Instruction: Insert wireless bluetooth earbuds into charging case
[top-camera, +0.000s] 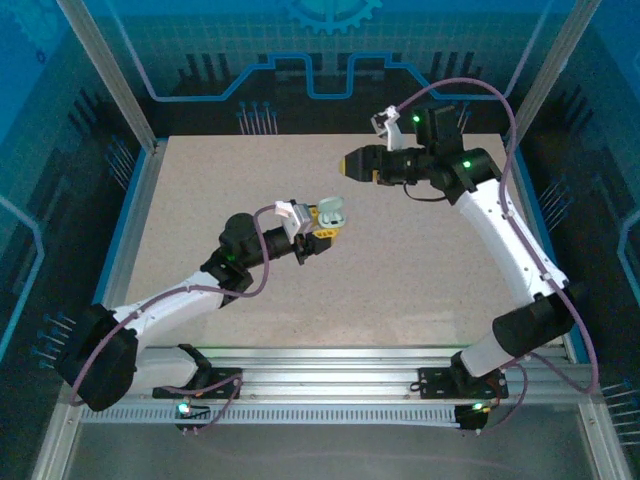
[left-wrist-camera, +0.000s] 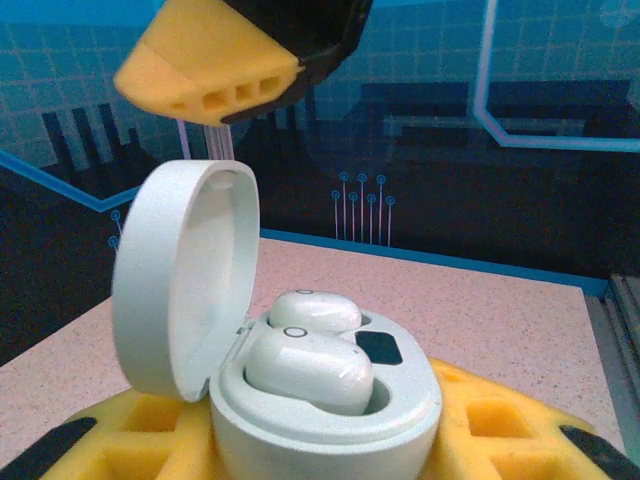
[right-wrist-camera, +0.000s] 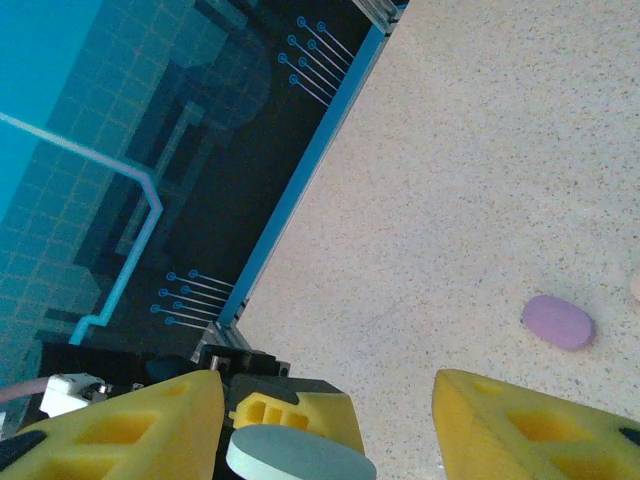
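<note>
A pale mint-white charging case (left-wrist-camera: 330, 420) stands upright with its lid (left-wrist-camera: 185, 280) swung open to the left. My left gripper (left-wrist-camera: 320, 445) is shut on the case body, one yellow finger (left-wrist-camera: 500, 430) on either side. Two white earbuds (left-wrist-camera: 310, 365) sit in the case's wells, one behind the other. From above, the case (top-camera: 333, 212) is held over the middle of the table. My right gripper (top-camera: 349, 163) hovers beyond and above it, open, with nothing between its fingers (right-wrist-camera: 130, 430). Its yellow fingertip (left-wrist-camera: 215, 70) hangs over the lid.
A small purple oval piece (right-wrist-camera: 557, 322) lies on the speckled table (top-camera: 400, 290); whether it is an earbud or a case I cannot tell. A pinkish bit (right-wrist-camera: 636, 290) peeks in at the frame edge. A blue-edged wall (right-wrist-camera: 300, 190) bounds the table.
</note>
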